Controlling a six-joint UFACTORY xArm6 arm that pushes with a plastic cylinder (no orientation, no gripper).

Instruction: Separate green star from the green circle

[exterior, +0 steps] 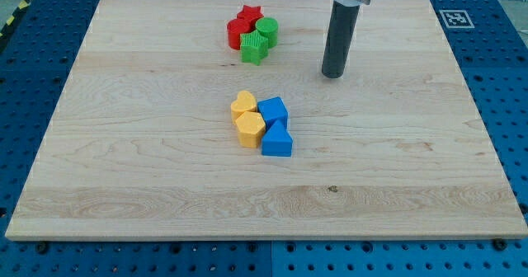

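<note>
My tip [332, 73] has no pincer; it stands right of the green star [254, 51], which touches the green circle [266, 31] near the board's top edge, ready to wedge them apart.

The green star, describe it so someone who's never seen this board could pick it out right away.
Start at the wooden board and find the tight red-and-green cluster near the view's top, left of my tip. The green star sits at that cluster's bottom edge, nearest the yellow and blue blocks. It is pointed, unlike the round green circle touching it above-right, and green, unlike the red star.
</note>
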